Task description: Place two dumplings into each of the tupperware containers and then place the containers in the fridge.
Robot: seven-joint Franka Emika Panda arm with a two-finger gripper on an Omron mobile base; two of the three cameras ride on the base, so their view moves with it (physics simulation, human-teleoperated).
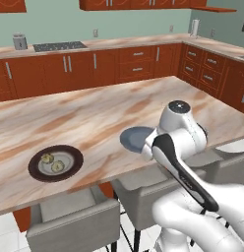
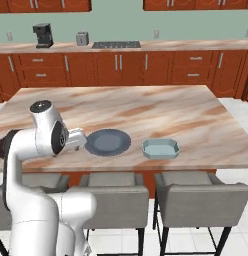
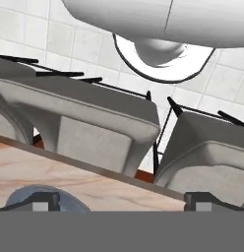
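Two pale dumplings [image 1: 46, 158] [image 1: 57, 166] lie on a dark-rimmed round plate [image 1: 35, 170] at the left of the island counter. One pale blue-teal tupperware container [image 2: 160, 148], with nothing in it, rests near the counter's front edge, right of a round grey-blue plate [image 2: 107, 142]. My gripper [image 3: 126, 202] is open, nothing between its fingertips [image 3: 45, 202], and it hangs over the front edge of the counter beside that grey-blue plate [image 3: 40, 194], facing back toward the stools. The fridge is out of view.
Grey stools [image 2: 196, 202] stand along the island's front edge. The marble counter [image 1: 94, 118] stretches far back. Reddish-brown cabinets [image 2: 121, 67] line the far wall, with a coffee machine [image 2: 42, 35] and a cooktop [image 2: 116, 44] on top.
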